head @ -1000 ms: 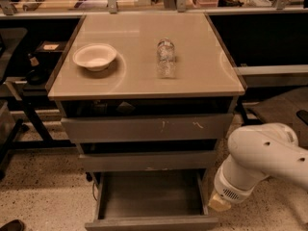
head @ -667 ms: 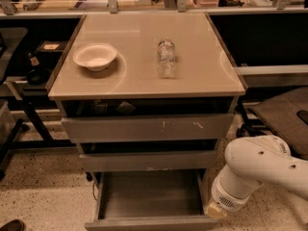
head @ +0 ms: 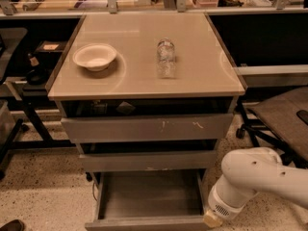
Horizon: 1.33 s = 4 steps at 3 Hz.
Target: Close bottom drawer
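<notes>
Down by the floor, we are watching the bottom drawer (head: pixel 144 224), which is sticking far out of the cabinet (head: pixel 202 76). Our white arm (head: pixel 260 177) is sliding lower, bringing the gripper (head: pixel 213 219) right beside the drawer's right front corner. We cannot tell how open it is or if it is holding anything. We are getting ready to push.

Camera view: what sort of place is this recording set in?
Probably an office or lab workroom: a cluttered workbench behind, a wheeled office chair at right, and a grey drawer cabinet whose bottom drawer stands open. The pincer is low by that drawer's right front corner.
</notes>
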Tool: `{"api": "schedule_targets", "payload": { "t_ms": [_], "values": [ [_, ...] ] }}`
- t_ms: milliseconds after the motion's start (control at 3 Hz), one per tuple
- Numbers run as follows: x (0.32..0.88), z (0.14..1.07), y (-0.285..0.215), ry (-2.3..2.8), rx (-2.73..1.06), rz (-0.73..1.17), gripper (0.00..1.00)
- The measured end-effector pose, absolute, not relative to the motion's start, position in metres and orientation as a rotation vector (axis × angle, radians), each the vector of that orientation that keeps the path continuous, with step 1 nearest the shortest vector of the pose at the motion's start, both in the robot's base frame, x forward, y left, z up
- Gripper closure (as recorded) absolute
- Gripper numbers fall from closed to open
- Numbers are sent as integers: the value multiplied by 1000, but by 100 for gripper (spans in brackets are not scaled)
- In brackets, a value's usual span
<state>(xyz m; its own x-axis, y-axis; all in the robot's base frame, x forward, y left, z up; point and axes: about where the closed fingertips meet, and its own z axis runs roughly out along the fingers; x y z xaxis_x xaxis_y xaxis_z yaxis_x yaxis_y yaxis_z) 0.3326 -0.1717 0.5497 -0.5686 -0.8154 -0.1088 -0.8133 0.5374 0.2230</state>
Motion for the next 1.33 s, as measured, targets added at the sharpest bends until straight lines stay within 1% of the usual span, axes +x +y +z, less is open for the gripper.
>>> {"api": "schedule_targets", "payload": {
  "t_ms": [333, 667, 1000, 1333],
  "values": [
    [328, 501, -169, -2773, 1391, -424, 100],
    [336, 444, -166, -2817, 1363, -472, 100],
    [336, 444, -166, -2817, 1363, -472, 100],
    [327, 415, -169, -2831, 1303, -509, 100]
  ]
}}
